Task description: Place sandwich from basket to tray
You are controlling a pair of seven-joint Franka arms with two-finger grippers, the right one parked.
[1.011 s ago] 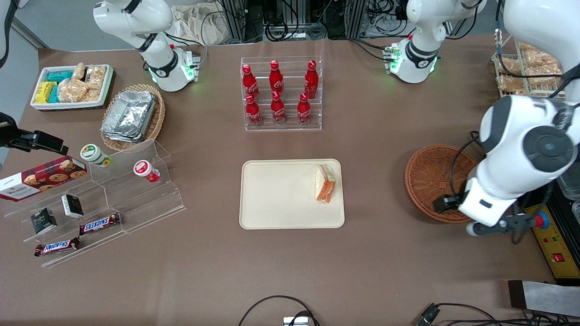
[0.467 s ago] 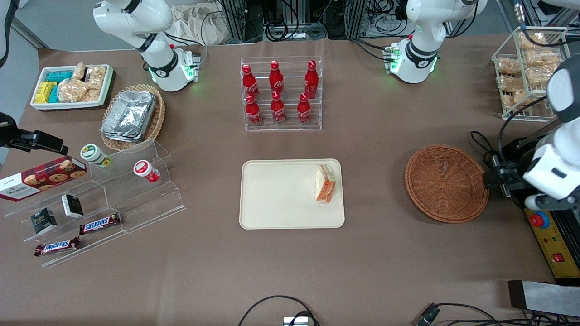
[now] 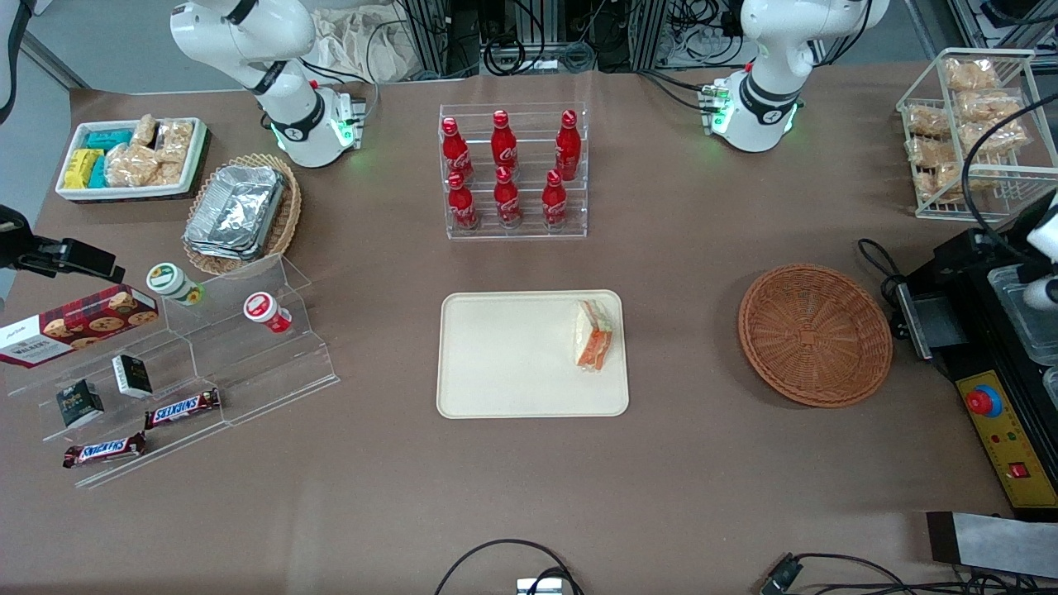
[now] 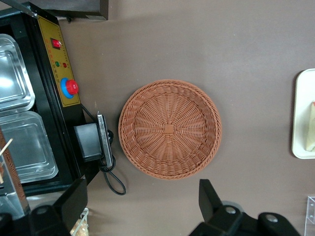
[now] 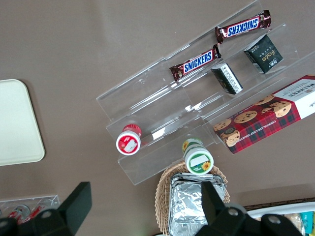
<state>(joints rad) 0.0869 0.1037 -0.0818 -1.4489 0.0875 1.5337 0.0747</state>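
The pincer point(image 4: 142, 209) hangs high above the bench point(image 3: 702, 463), its two dark fingers point(image 4: 209, 194) spread wide apart with nothing between them. In the left wrist view both fingertips frame the brown surface, and the basket point(image 4: 170, 129) lies on the bench below and a little ahead of them. The basket is a round, reddish-brown wicker dish, and its woven floor is bare. From the front, only a small white part of the working arm shows at the edge, above the black machine with the red button point(image 3: 980, 402) that stands at the working arm's end of the bench, just beside the basket point(image 3: 815, 335).

The sandwich point(image 3: 594, 335) is well apart from the pincer, toward the middle of the bench. It rests on the tray point(image 3: 512, 364), close to the tray edge nearest the basket, with its orange and green filling showing. The tray's rim point(image 4: 299, 115) also shows in the left wrist view, apart from the basket.
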